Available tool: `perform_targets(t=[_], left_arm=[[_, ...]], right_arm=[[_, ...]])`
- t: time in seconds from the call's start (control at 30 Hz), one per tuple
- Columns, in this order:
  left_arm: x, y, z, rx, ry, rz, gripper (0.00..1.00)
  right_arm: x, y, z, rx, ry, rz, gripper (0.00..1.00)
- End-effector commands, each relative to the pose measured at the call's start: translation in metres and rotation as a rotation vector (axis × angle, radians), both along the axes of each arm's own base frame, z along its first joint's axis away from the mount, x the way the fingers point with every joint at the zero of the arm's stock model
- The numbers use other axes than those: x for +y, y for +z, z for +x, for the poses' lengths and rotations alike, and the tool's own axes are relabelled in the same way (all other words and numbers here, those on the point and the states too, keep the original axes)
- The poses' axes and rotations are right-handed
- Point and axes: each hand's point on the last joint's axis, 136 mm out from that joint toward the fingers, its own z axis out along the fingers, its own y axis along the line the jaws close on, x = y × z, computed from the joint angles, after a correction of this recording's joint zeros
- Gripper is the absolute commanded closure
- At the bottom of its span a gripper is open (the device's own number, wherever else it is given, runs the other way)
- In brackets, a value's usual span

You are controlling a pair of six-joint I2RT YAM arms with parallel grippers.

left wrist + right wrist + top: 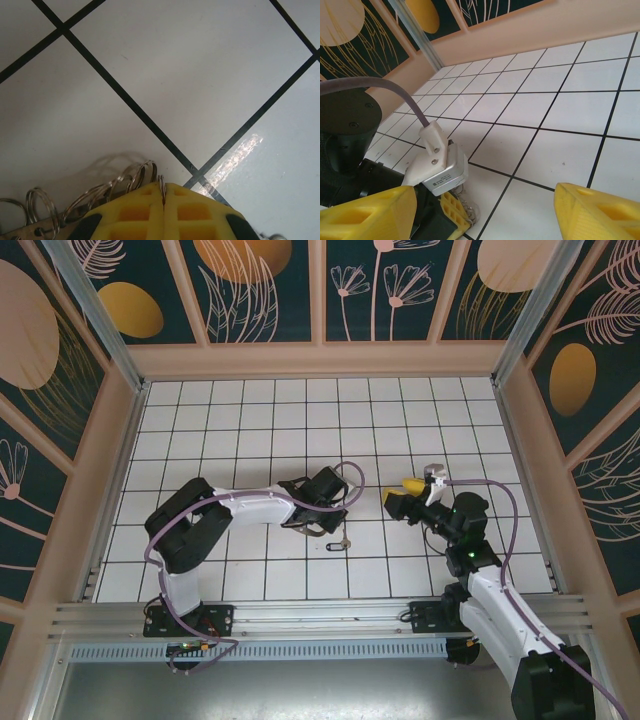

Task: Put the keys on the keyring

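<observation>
On the bench [250,410] the key [335,544] lies near the middle, just nearside of the left gripper [162,196], whose fingers [195,212] meet on a ring of the keyring [37,231] beside them, the right gripper [405,493] standing apart to the right.

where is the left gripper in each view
top external: left gripper mid-floor, slightly left of centre.
left wrist: its yellow fingers bottom centre, shut on the keyring.
right wrist: bottom left, under a white block.
shared landmark: the keyring's wire rings beside the fingers.
</observation>
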Motion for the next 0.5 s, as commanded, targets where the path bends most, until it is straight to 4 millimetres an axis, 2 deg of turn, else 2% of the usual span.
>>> perform_targets(t=[0.0,0.1,0.13,0.23,0.37,0.47], left_arm=[[0.0,0.025,-0.003,-0.043,-0.038,-0.028,1.0],[0.004,0.045,-0.008,-0.082,-0.081,-0.05,1.0],[0.002,0.061,-0.012,-0.106,-0.107,-0.088,1.0],[0.007,0.083,-0.02,-0.149,-0.161,-0.122,1.0],[0.013,0.103,-0.036,-0.181,-0.236,-0.183,1.0],[0.015,0.121,-0.049,-0.206,-0.29,-0.246,1.0]], right_arm=[[0.001,0.005,-0.002,-0.017,0.012,0.016,0.27],[0.004,0.009,-0.004,-0.031,0.036,0.021,0.26],[0.005,0.012,-0.005,-0.041,0.051,0.024,0.26],[0.011,0.02,-0.01,-0.071,0.098,0.032,0.26],[0.021,0.036,-0.019,-0.122,0.178,0.033,0.27],[0.033,0.052,-0.033,-0.188,0.273,0.046,0.32]])
